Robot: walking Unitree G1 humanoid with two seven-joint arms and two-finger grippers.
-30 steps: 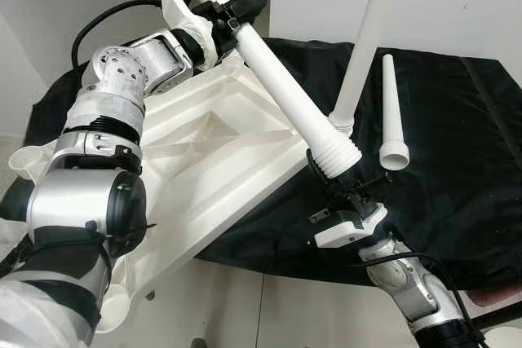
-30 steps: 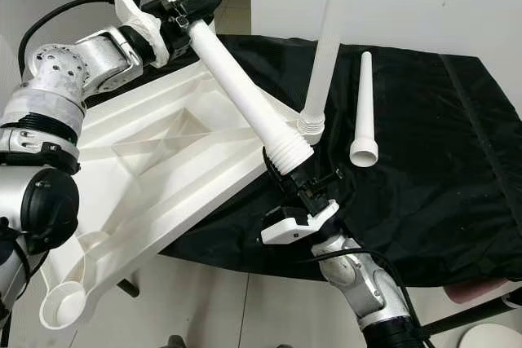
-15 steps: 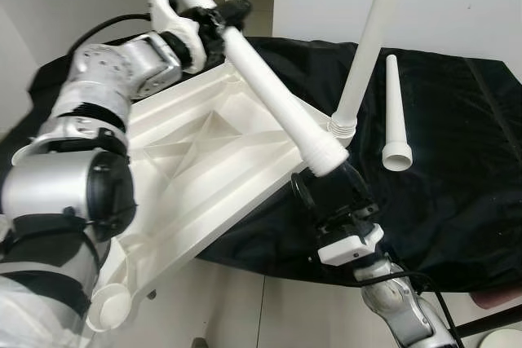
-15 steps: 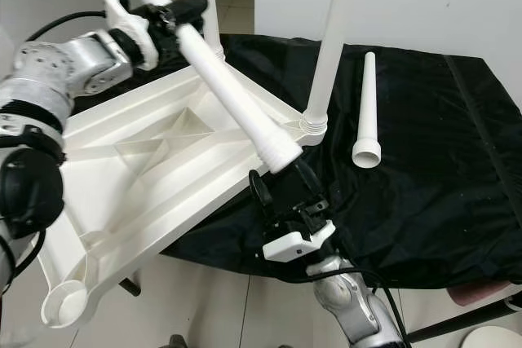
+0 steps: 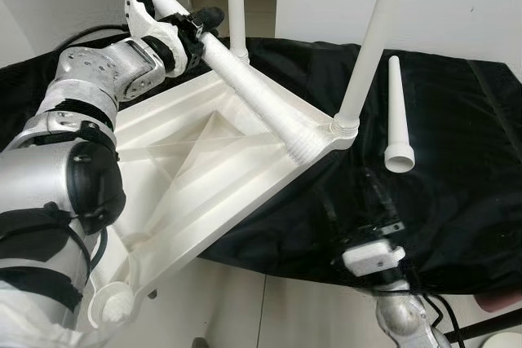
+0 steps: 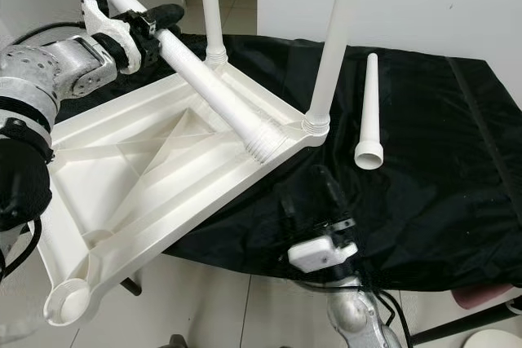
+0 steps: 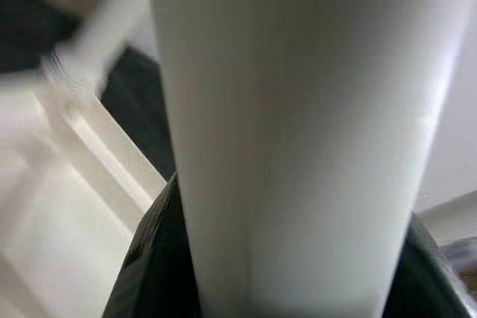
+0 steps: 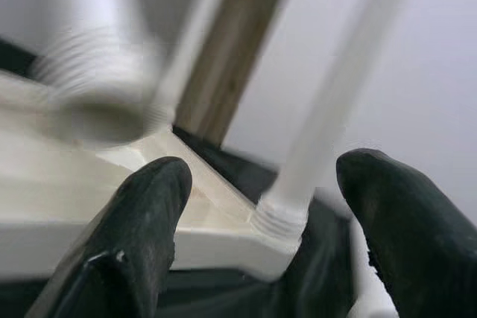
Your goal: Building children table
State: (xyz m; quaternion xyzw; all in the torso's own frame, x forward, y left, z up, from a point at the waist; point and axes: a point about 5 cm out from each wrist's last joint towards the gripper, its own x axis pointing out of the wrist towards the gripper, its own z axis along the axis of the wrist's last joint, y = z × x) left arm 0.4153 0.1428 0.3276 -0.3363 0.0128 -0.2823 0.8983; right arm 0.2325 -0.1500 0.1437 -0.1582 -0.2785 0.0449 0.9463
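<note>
A white children's table top (image 5: 188, 177) lies upside down, partly on the black cloth and jutting over its front edge. Two white legs (image 5: 371, 46) (image 5: 236, 6) stand upright in its far corner sockets. My left gripper (image 5: 196, 24) is shut on a third leg (image 5: 253, 95), which slants down so that its threaded end (image 5: 302, 146) hangs in the air by the near-right corner. In the left wrist view this leg (image 7: 291, 132) passes between the black fingers. My right gripper (image 5: 356, 201) hangs open below that corner, blurred and holding nothing; its fingers (image 8: 141, 214) frame the corner socket (image 8: 279, 217). A fourth leg (image 5: 397, 112) lies loose on the cloth.
The black cloth (image 5: 465, 193) covers a work surface whose front edge runs just behind my right wrist. An unfilled corner socket (image 5: 110, 309) overhangs the tiled floor at the lower left. White walls stand behind. A pink object (image 5: 499, 301) sits at the lower right.
My right gripper let go of the leg's threaded end and dropped back below the table corner. The left gripper swung the leg down and to the left, and its threaded end now hovers above the top.
</note>
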